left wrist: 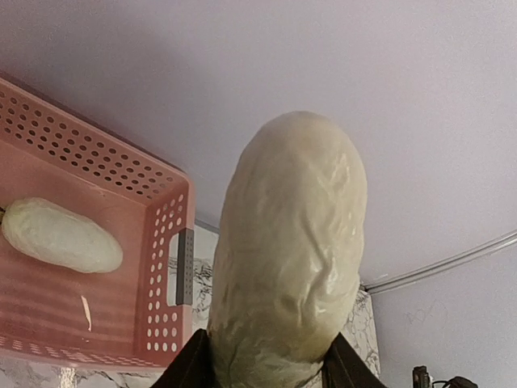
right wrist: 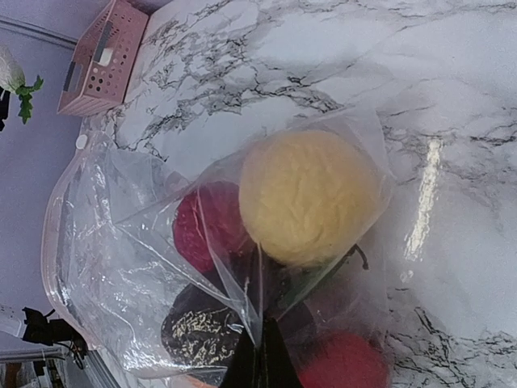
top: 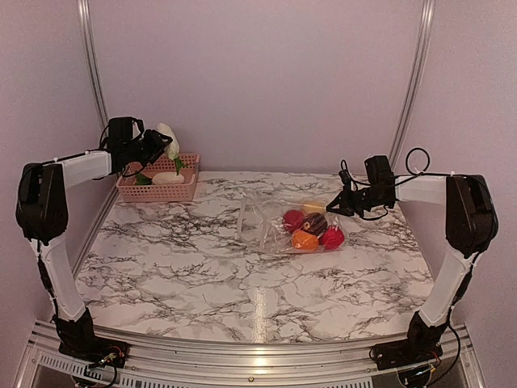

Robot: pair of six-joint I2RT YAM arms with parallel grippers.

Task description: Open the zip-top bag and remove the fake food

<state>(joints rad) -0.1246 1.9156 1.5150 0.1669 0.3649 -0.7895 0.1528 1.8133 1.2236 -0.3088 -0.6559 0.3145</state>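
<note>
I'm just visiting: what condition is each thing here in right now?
Zip-top bag: lying on the table, food inside, one end pinched.
Fake food in bag: yellow, red, orange and dark pieces, not yet out.
Held white vegetable: lifted, near the basket.
Pink basket: upright, one white piece lying inside.
Left end effector: closed on the white vegetable.
Right end effector: closed on the bag.

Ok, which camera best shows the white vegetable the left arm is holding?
Left wrist: the white vegetable fills the frame, gripped low by the left fingers. The top view shows it small above the pink basket; the right wrist catches only a bit at the frame edge.
</note>
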